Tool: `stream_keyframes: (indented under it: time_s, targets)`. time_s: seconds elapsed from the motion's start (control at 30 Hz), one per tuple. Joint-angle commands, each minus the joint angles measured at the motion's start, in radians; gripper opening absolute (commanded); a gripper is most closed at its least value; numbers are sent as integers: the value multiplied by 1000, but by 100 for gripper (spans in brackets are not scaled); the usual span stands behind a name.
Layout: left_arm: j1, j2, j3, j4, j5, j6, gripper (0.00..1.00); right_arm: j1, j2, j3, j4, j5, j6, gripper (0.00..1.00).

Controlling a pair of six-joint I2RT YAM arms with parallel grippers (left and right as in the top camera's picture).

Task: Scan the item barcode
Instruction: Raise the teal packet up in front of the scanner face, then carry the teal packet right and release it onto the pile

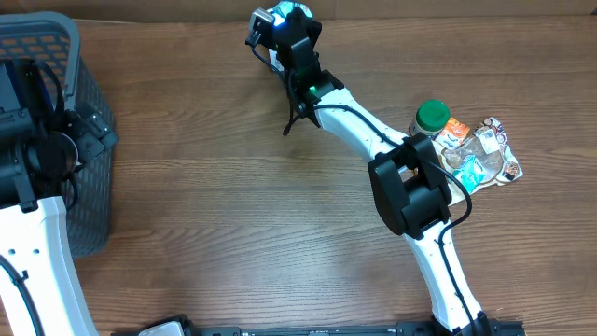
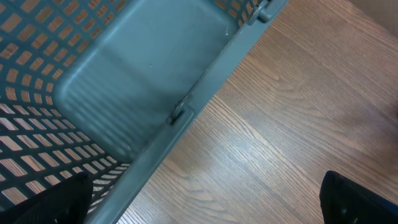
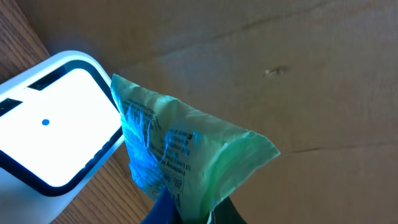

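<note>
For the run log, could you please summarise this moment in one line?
right gripper: shut on green packet | green packet: beside lit scanner | left gripper: open over basket

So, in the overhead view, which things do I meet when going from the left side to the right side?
Grey basket → right hand gripping a green packet → green-lidded jar → pile of snack packets.

Crinkly glossy packet [image 3: 186,155], wood-grain table [image 1: 233,205]
</note>
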Motion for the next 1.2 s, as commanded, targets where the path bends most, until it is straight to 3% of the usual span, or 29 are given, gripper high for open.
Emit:
stream_keyframes:
  time_s: [0.0, 0.17, 0.3, 0.43, 0.53, 0.67, 0.77, 1.0, 1.17]
  targets:
    - [4, 3, 14, 1, -14, -3, 99, 5, -36, 14, 12, 26, 26, 4]
    - [4, 3, 14, 1, -14, -3, 100, 11, -125, 14, -22, 35, 197, 4]
    - [4, 3, 14, 1, -14, -3, 100, 32, -249, 14, -163, 25, 314, 4]
    - [4, 3, 14, 1, -14, -3, 99, 53, -404, 14, -465, -120, 486, 4]
    - [4, 3, 14, 1, -14, -3, 99, 56, -530, 14, -738, -346, 662, 4]
    - [4, 3, 14, 1, -14, -3, 100, 23, -671, 14, -1049, -451, 1091, 4]
    - [4, 3, 14, 1, -14, -3, 100, -27, -738, 14, -1233, -487, 1270, 4]
    - [4, 3, 14, 1, -14, -3, 99, -264, -789, 4, -1580, -586, 1320, 4]
    - [4, 3, 14, 1, -14, -3, 100, -437, -778, -103, -1659, -546, 1277, 4]
